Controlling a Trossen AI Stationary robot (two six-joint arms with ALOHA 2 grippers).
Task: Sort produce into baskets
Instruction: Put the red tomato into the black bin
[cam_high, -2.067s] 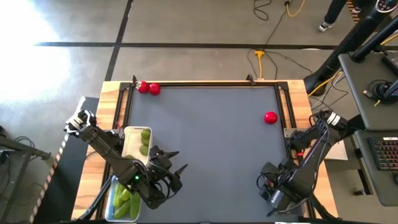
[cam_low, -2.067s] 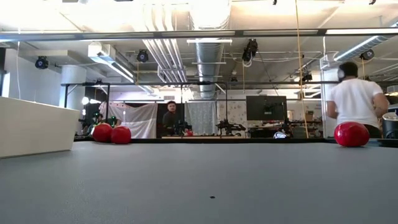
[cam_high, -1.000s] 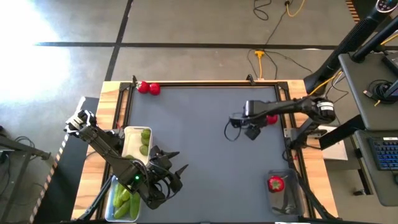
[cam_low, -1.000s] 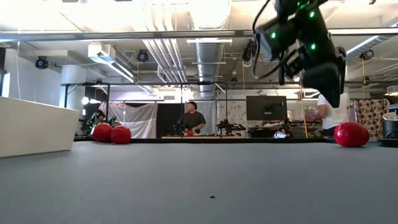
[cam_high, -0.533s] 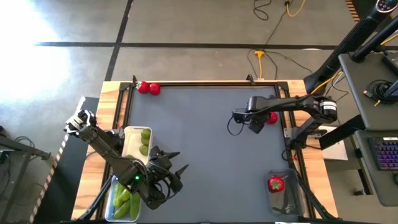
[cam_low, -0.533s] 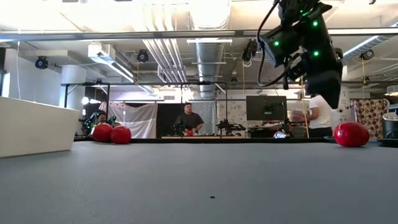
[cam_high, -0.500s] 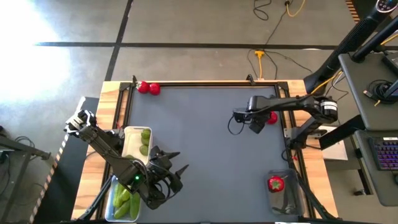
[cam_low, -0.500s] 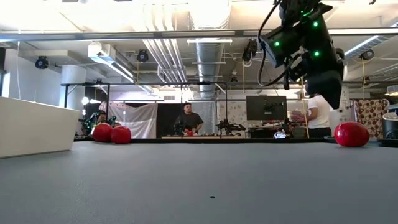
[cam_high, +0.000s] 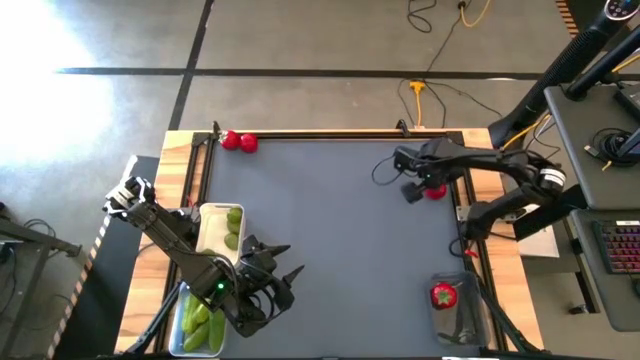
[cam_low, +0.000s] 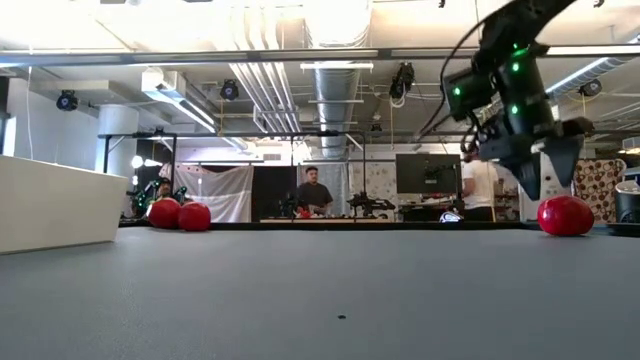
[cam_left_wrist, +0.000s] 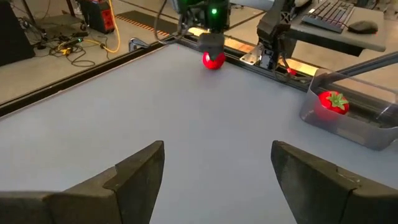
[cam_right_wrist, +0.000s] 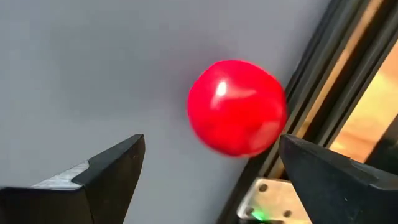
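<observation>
A round red piece (cam_right_wrist: 236, 107) lies on the grey mat by the table's right rail, also seen in the high view (cam_high: 436, 191) and the low view (cam_low: 565, 215). My right gripper (cam_right_wrist: 211, 180) hangs open just above it, pointing steeply down, one finger on each side and short of touching it. Two more red pieces (cam_high: 240, 142) rest at the far left corner. Another red piece (cam_high: 443, 295) sits in a clear tub (cam_high: 462, 322) at the near right. My left gripper (cam_high: 281, 285) waits open near the front left, holding nothing.
A white tray (cam_high: 208, 232) with light-green limes (cam_high: 234, 228) and a clear tub (cam_high: 180, 322) of green cucumbers (cam_high: 203, 322) stand along the left edge under my left arm. A black rail (cam_high: 460, 180) runs close beside the red piece. The mat's middle (cam_high: 340, 240) is bare.
My right gripper has swung toward the table's far edge. It has come lower over the lone red piece while rolling and tipping to point more steeply down. Its fingers have stayed open. The red piece has not moved.
</observation>
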